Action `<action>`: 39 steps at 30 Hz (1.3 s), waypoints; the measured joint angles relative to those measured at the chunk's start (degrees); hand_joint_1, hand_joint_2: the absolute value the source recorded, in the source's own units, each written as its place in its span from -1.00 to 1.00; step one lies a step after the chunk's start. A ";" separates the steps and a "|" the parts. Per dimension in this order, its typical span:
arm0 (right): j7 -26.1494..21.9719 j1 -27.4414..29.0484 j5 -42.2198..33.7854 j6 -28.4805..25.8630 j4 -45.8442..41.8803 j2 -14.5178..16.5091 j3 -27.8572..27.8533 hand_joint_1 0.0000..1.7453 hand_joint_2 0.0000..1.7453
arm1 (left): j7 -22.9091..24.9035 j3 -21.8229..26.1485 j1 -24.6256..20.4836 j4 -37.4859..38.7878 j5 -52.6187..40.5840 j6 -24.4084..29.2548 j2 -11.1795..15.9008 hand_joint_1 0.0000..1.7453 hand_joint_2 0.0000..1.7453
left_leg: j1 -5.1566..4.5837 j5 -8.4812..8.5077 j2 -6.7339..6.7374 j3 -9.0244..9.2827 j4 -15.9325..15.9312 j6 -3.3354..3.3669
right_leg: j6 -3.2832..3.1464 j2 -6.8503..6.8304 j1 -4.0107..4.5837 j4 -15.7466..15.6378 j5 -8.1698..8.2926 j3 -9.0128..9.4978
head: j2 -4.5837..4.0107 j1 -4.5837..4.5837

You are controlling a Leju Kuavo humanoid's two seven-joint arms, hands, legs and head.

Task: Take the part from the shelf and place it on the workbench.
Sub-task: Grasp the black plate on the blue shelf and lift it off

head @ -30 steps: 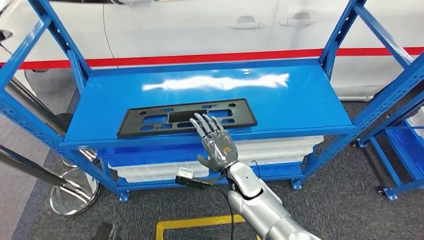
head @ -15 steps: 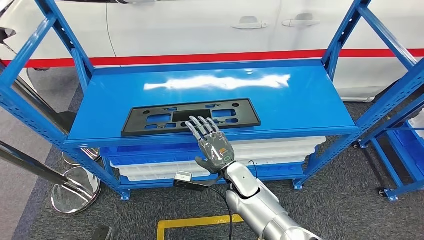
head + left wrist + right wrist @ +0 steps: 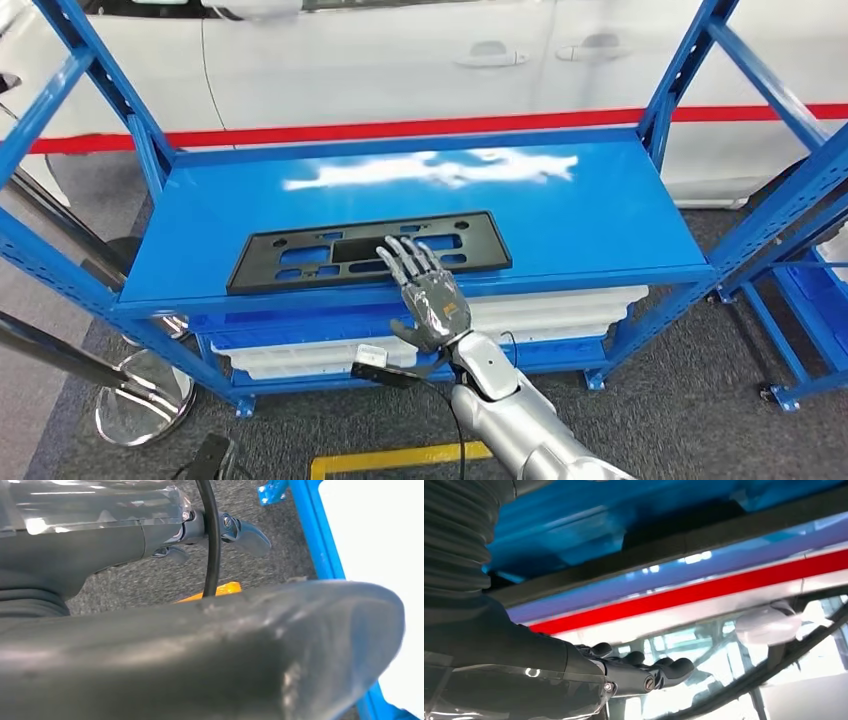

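Note:
The part (image 3: 300, 260) is a flat black plate with cut-outs, lying near the front edge of the blue shelf top (image 3: 600, 220). My right hand (image 3: 428, 295) reaches in from below with its fingers spread, fingertips over the part's near edge right of its middle, holding nothing. In the right wrist view the right hand (image 3: 634, 672) stretches out just below the dark edge of the part (image 3: 684, 545). My left hand (image 3: 200, 645) hangs above grey carpet, its fingers (image 3: 245, 532) extended and holding nothing.
A white car (image 3: 400, 60) with a red stripe stands behind the rack. White crates (image 3: 560, 300) fill the lower shelf. Another blue rack (image 3: 800, 250) stands at the right, a chrome stanchion base (image 3: 135, 400) at the left, and a yellow floor marking (image 3: 390, 460) lies near my feet.
The whole view has shifted a little, so the camera moved. My right hand stays spread over the part's near edge, with hardly any shift against it.

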 joint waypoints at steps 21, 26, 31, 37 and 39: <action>2.88 2.15 2.91 2.48 -5.62 -0.89 -1.02 -0.02 1.00 | -0.64 3.82 0.43 0.13 -2.05 0.57 -1.65 -1.00 -1.00 | 0.30 -9.03 -0.21 6.61 6.28 -0.70 | -1.89 0.05 0.15 -0.21 8.02 -8.17 | 0.00 0.11; 4.72 1.85 5.35 3.31 -4.77 -0.87 -1.02 1.00 1.00 | -0.06 3.90 0.57 0.13 -2.96 0.85 -1.57 -1.00 -1.00 | 0.52 -9.81 -0.20 0.09 10.60 -1.45 | -1.84 0.26 0.18 0.15 6.20 -6.53 | 0.00 0.11; 5.36 1.07 5.83 5.07 -4.03 -0.91 -1.02 1.00 1.00 | 0.40 3.96 0.60 0.13 -3.62 0.67 -1.50 -1.00 -1.00 | -0.09 -3.16 -0.15 2.78 -0.70 -0.21 | -0.73 0.30 0.29 0.70 5.16 -5.73 | 0.00 0.11; 5.30 0.57 5.66 5.19 -4.00 -0.98 -1.02 1.00 1.00 | 0.42 4.25 0.72 0.13 -3.83 0.65 -1.60 -1.00 -1.00 | 0.43 -1.86 0.01 3.42 -2.00 1.77 | 1.05 0.11 0.18 9.07 -0.16 -9.37 | 0.00 0.12; 5.16 0.56 5.57 5.20 -4.04 -1.07 -1.02 1.00 1.00 | 0.44 4.40 0.82 0.13 -3.91 0.62 -1.60 -1.00 -1.00 | 0.42 -1.97 0.05 3.45 -1.95 1.87 | 1.37 0.02 -0.16 15.66 -2.55 -12.60 | 0.00 0.12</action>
